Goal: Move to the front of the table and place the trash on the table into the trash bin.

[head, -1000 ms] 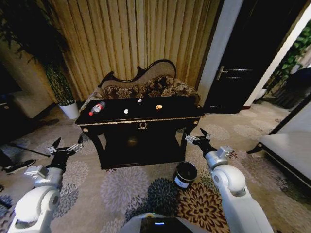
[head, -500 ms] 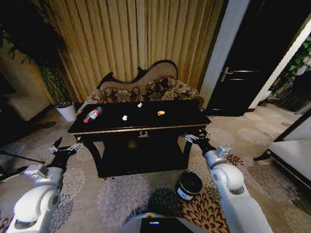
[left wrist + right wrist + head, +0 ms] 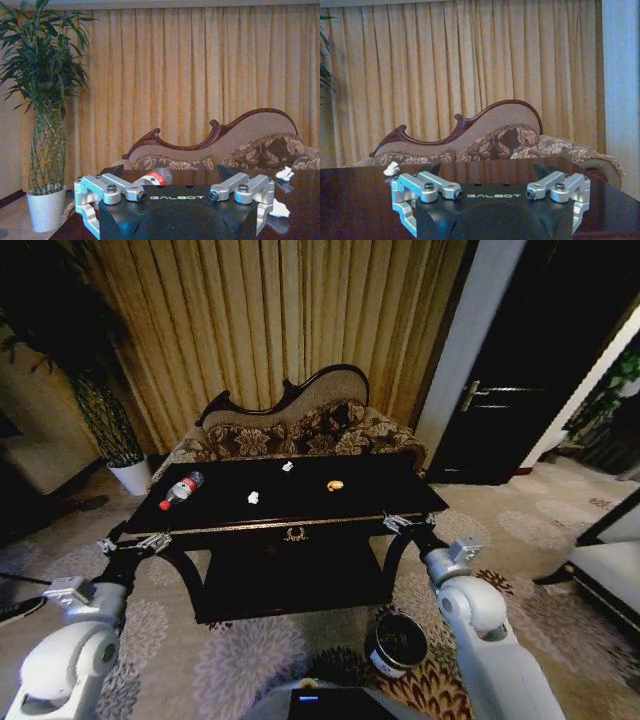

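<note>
The black table (image 3: 290, 524) with gold trim stands straight ahead. On its top lie a clear bottle (image 3: 180, 488) with a red label at the left, two white paper wads (image 3: 253, 497) (image 3: 287, 466) and a small orange scrap (image 3: 335, 484). The dark round trash bin (image 3: 400, 642) sits on the carpet by the table's front right leg. My left gripper (image 3: 132, 543) hangs open at the table's front left corner and my right gripper (image 3: 408, 523) open at the front right corner, both holding nothing. The left wrist view shows the bottle (image 3: 155, 176) and two wads (image 3: 286, 173); the right wrist view shows a wad (image 3: 391, 168).
A curved-back floral sofa (image 3: 300, 430) stands behind the table against gold curtains. A white plant pot (image 3: 128, 475) sits at the far left and a dark door (image 3: 520, 390) at the right. Patterned carpet lies on both sides of the table.
The whole view has shifted: I have come closer to the table, which now looms larger, and the bin sits lower in view. Both arms keep their pose.
</note>
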Robot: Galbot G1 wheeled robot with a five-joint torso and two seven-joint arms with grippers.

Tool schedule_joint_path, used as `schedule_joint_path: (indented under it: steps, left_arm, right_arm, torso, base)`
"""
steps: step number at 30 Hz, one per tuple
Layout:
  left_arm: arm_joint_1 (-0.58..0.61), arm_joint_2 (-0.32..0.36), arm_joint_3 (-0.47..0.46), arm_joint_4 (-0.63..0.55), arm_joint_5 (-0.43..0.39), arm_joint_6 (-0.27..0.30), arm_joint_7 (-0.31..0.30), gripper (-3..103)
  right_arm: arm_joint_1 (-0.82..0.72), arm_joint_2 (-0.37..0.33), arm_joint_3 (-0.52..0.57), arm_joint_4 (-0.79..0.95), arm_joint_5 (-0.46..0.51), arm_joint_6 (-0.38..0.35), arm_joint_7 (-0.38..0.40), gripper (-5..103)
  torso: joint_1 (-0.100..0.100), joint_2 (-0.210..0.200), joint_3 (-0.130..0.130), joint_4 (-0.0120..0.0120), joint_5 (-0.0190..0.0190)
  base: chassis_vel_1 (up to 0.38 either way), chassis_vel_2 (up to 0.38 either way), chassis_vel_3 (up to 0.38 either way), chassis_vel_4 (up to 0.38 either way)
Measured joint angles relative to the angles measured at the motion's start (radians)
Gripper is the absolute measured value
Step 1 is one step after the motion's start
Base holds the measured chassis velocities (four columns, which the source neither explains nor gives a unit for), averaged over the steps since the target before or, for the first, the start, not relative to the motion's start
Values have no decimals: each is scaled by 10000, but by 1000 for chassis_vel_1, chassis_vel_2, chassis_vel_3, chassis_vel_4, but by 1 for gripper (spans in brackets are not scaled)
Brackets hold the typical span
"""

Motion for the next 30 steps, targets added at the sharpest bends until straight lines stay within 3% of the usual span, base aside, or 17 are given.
schedule_joint_path:
  steps: [30]
  left_arm:
    - [142,-190,75,-76,53,-181,62,100]
  right_arm:
    - [-291,212,-193,15,-425,334,0,100]
  torso:
    - [1,-2,0,0,0]
  base:
    - [-120,116,118,-119]
